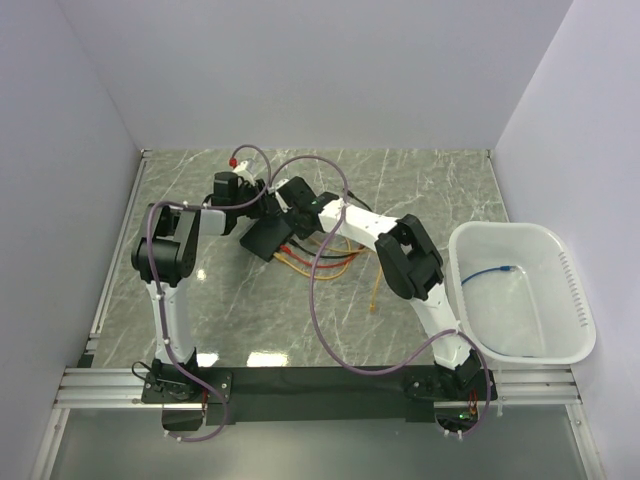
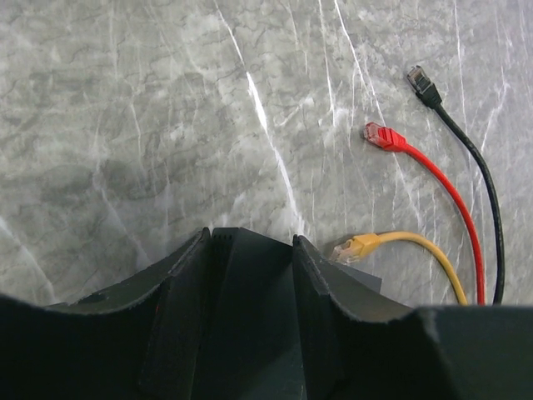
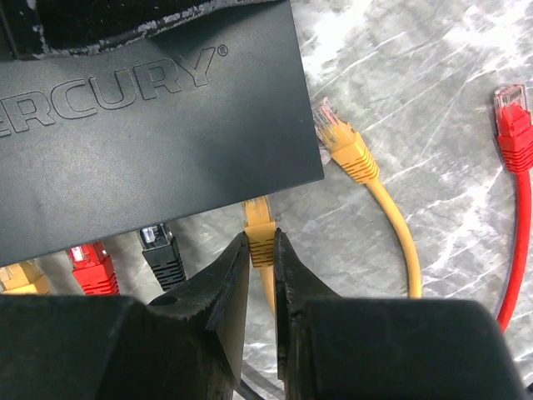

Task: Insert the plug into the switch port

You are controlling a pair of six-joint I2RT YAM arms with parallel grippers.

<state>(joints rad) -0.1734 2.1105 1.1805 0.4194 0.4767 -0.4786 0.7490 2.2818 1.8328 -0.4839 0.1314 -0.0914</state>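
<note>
a: right gripper (image 3: 261, 242) is clenched on the yellow plug with the clear tip (image 3: 260, 227), both fingers pinching its boot.
b: and that tip meets the long edge of the flat matte-black switch box (image 3: 150, 142) with lettering on top. how deep it sits, i can't tell.
a: alongside, tips hidden under the same edge: a black plug (image 3: 162, 250), a red plug (image 3: 92, 267), and a second yellow plug (image 3: 21, 277) at the frame's edge.
b: left gripper (image 2: 250, 246) grasps the switch box across its thickness, a finger tight against each side, mid-way up the grey marbled table (image 2: 125, 125) between the two arms.
a: loose ends lie near: a yellow lead (image 2: 358, 247) just beside the box's corner, then a red lead (image 2: 379, 135) and a black lead (image 2: 419, 82) farther out.
b: far right, a white plastic tub (image 1: 575, 300) with a thin blue cable (image 1: 495, 270) inside.
</note>
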